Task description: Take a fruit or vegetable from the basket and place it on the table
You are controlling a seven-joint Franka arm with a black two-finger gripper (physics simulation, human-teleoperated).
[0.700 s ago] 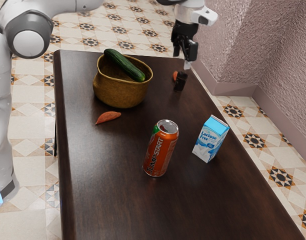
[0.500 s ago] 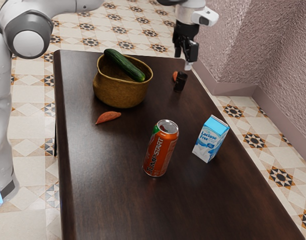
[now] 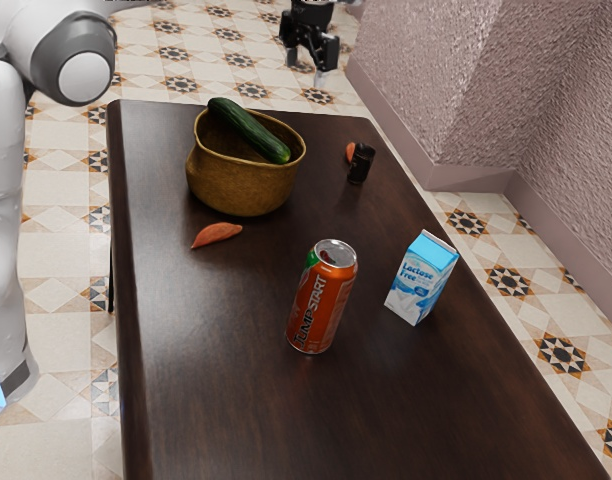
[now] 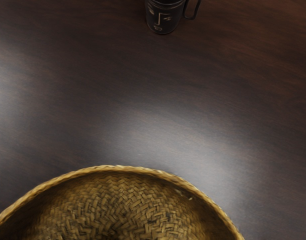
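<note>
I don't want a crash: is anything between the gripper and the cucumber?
Nothing visible stands between the gripper and the cucumber. One end of it pokes above the basket.

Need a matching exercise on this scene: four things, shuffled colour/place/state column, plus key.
1. long green cucumber
2. tall cylindrical metal can
3. box-shaped cardboard carton
4. black two-finger gripper

A. blue top, whitish lower part
B. raised, fingers apart
C. orange side, silvery top
D. in the yellow-brown woven basket, rising above its rim

Pairs: 1-D, 2-C, 3-A, 4-B
</note>
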